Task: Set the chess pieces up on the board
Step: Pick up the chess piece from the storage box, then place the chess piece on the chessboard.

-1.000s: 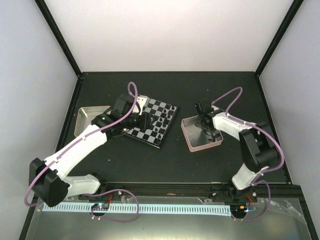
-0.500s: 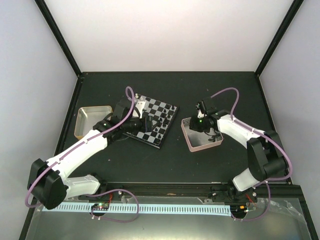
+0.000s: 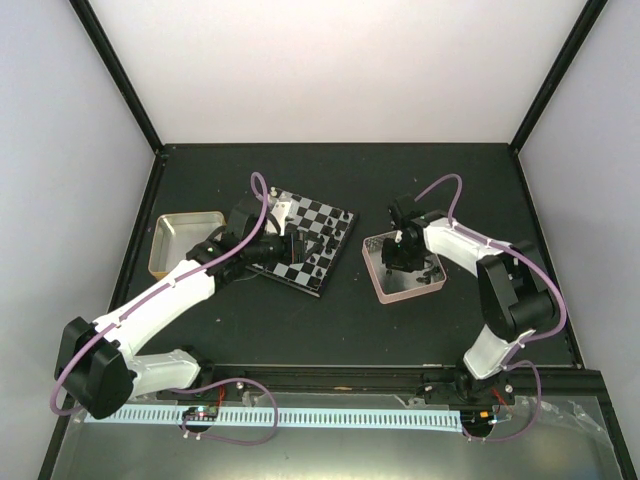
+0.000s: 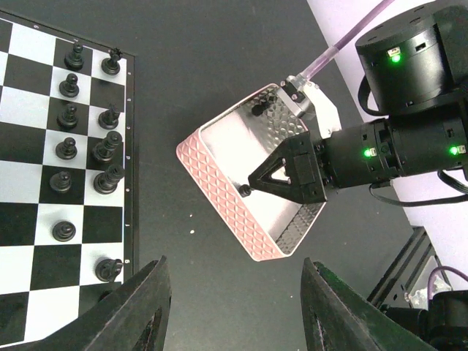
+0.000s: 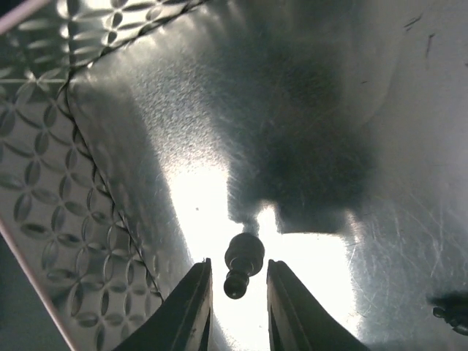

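Observation:
The board [image 3: 318, 232] lies left of centre; in the left wrist view [image 4: 22, 241] several black chess pieces [image 4: 66, 150] stand in its two right-hand columns. My left gripper [image 3: 292, 245] hovers over the board's near part, open and empty [image 4: 234, 307]. My right gripper [image 3: 403, 262] reaches down into the pinkish-rimmed tin [image 3: 375, 265]. In the right wrist view its jaws [image 5: 238, 274] are narrowly open on either side of a black pawn [image 5: 243, 257] lying on the tin floor, with a small gap on each side. The pawn shows at the fingertips in the left wrist view [image 4: 245, 190].
A gold-rimmed tin [image 3: 170, 240] sits left of the board. The pinkish tin's patterned wall [image 5: 44, 197] is close on the left of my right fingers. Another black piece [image 5: 450, 307] lies at the right, and one [image 4: 257, 110] by the tin's far wall.
My right gripper has come down and nearer into the pinkish tin, around the pawn. My left arm stayed almost still over the board.

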`<state>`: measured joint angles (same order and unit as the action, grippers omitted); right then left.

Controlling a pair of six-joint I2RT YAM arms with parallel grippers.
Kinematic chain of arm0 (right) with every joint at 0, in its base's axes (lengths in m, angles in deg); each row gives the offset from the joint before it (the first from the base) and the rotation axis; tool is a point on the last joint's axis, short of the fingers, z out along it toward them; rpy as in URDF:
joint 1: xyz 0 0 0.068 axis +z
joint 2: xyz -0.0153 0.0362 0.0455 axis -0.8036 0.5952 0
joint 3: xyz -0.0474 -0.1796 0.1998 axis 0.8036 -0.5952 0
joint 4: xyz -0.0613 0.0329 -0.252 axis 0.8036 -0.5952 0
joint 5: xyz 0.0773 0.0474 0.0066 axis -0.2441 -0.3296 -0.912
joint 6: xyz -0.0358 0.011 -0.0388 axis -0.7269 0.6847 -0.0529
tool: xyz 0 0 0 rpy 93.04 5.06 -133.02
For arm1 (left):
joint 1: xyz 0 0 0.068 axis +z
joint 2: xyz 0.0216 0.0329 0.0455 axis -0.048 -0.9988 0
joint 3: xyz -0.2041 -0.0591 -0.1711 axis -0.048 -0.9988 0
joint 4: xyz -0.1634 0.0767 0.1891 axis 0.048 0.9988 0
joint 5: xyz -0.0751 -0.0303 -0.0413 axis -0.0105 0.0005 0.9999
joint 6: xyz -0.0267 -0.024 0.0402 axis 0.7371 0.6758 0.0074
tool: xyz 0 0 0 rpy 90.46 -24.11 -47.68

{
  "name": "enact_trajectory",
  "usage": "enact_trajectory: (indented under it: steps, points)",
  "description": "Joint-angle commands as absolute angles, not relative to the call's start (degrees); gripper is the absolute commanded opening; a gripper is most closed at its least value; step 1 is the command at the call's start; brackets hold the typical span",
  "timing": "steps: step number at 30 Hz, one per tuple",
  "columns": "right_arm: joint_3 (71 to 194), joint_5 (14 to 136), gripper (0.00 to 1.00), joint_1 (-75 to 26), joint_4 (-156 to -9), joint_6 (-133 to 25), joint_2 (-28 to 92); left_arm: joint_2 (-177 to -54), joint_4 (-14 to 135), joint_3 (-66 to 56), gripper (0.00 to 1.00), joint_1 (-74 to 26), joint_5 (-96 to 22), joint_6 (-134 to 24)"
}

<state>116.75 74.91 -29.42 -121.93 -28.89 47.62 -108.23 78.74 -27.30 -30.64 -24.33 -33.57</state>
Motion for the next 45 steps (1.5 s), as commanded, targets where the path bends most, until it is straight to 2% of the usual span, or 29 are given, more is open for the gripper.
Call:
enact_trajectory:
  steps: [1,11,20,23,29,37,45]
  points:
    - [117.78,78.15,0.23,-29.57,-122.67,-28.14,46.98,-107.82,78.13,-27.15,0.5,-30.25,-23.5,-34.4]
    - [117.31,79.27,0.27,-27.49,-121.85,-30.29,47.98,-108.39,78.13,-27.3,0.51,-30.26,-23.55,-34.35]
    - [118.49,83.74,0.1,-26.63,-122.32,-29.14,49.94,-108.11,78.82,-27.51,0.51,-30.23,-24.07,-34.54]
    - [118.85,84.15,0.02,-26.29,-122.61,-29.12,49.57,-107.91,79.06,-27.39,0.5,-30.17,-24.4,-34.71]
    - [121.27,85.22,0.01,-24.11,-124.43,-28.5,45.82,-105.71,80.66,-27.51,0.5,-30.1,-28.79,-34.64]
    - [129.75,82.8,0.01,-15.02,-126.3,-27.93,43.86,-99.18,81.83,-31.89,0.5,-27.02,-40.23,-28.81]
    - [145.54,84.58,0.02,-4.59,-129.58,-29.53,56.51,-88.3,80.8,-39.08,0.5,-21.9,-47.23,-23.37]
